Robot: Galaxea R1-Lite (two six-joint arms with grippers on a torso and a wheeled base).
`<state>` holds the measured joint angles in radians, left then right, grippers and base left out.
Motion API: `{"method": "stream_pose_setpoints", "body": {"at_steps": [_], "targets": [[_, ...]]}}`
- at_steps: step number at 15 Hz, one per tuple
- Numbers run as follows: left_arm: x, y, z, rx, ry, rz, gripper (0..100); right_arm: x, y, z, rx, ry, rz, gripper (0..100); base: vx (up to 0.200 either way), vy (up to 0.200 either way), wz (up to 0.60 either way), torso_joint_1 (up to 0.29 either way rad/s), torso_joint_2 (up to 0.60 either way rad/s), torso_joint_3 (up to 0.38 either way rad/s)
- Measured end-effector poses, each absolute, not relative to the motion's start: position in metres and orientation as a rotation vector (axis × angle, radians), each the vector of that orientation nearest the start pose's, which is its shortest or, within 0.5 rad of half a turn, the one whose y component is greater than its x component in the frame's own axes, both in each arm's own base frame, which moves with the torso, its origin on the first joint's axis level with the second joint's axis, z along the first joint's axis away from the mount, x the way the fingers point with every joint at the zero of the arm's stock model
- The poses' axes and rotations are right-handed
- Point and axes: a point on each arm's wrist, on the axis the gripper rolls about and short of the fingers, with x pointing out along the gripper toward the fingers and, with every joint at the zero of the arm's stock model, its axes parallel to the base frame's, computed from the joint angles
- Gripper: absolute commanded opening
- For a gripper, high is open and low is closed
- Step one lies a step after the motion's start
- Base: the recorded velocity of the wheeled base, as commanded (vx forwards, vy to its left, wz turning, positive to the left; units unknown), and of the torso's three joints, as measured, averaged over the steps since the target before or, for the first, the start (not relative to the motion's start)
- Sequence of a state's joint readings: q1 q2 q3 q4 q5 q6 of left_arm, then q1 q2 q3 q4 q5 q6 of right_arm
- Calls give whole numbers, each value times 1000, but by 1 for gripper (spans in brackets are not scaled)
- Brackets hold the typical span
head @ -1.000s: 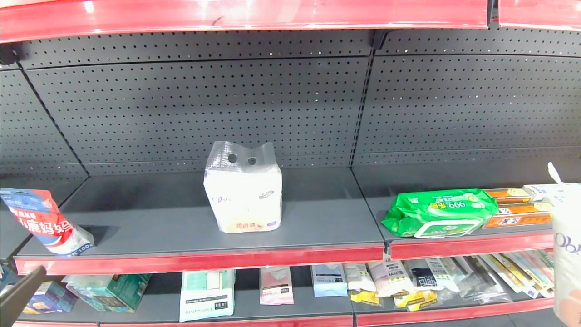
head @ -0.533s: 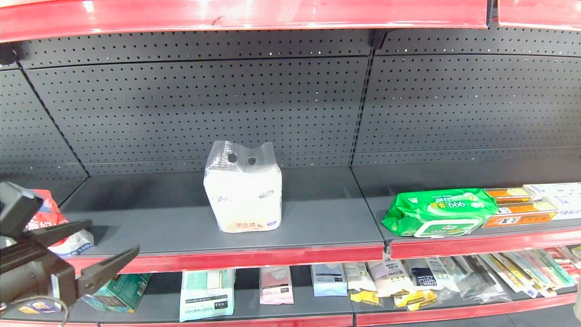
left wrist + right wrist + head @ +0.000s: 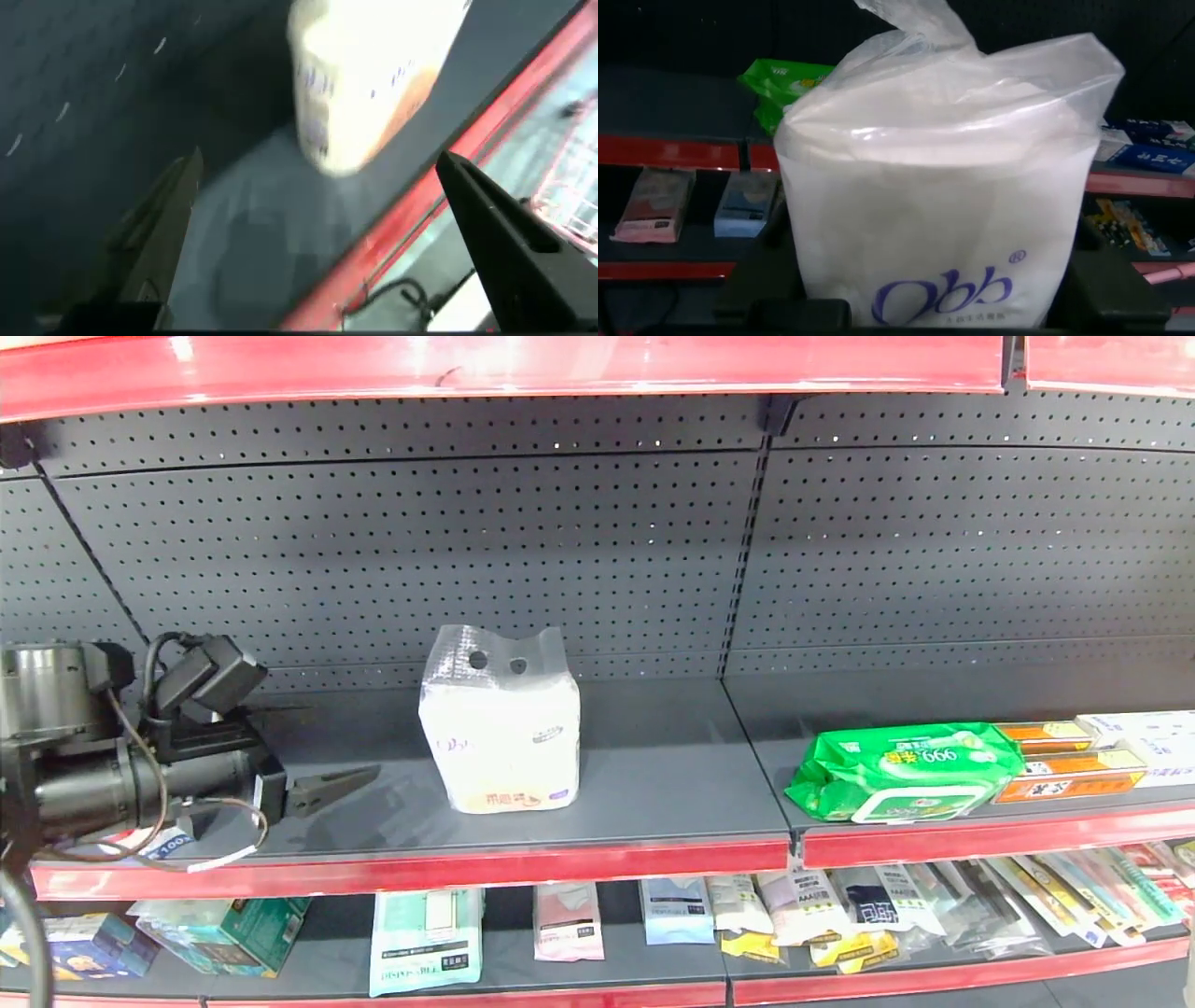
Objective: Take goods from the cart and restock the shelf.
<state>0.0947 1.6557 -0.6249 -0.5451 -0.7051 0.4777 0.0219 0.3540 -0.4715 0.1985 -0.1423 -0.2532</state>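
The left gripper (image 3: pixel 345 779) sits at the left of the head view, low over the middle shelf (image 3: pixel 653 775), pointing across at the white tissue pack (image 3: pixel 499 728) standing upright in the centre of the frame. Its two fingers are spread wide with nothing between them, and there is a gap between their tips and the pack. In the right wrist view, the right gripper (image 3: pixel 929 275) carries a second bagged pack (image 3: pixel 943 187). A dark finger shows on either side of it, so I take it to be clamped on that pack, the loose plastic top bunched above.

My guess is that the step in hand is the left gripper going to grasp the pack standing on the shelf. To do it well, the left arm should keep the fingers open on the way in, keep the pack upright, and close only once the pack is between them. The left gripper should touch the standing pack gently, since the soft, light pack would tip or slide easily.
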Motion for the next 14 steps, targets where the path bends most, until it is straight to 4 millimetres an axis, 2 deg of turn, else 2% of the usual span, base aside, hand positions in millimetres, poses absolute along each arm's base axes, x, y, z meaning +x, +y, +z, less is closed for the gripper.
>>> {"method": "stream_pose_setpoints", "body": {"at_steps": [2,5,9,11,14], "targets": [[290,9,135,249,262,-823,100,-13,-3,190,-273,108,-106,0,0,0,0,0,0,0],[307,6,119,216,279,-892,100,-11,-3,189,-279,121,-107,0,0,0,0,0,0,0],[337,0,112,207,253,-957,100,-9,-4,184,-290,144,-118,0,0,0,0,0,0,0],[354,-10,110,209,227,-1005,100,-8,-4,183,-301,151,-117,0,0,0,0,0,0,0],[370,-31,104,209,210,-1083,100,-6,-4,182,-303,164,-114,0,0,0,0,0,0,0]]}}
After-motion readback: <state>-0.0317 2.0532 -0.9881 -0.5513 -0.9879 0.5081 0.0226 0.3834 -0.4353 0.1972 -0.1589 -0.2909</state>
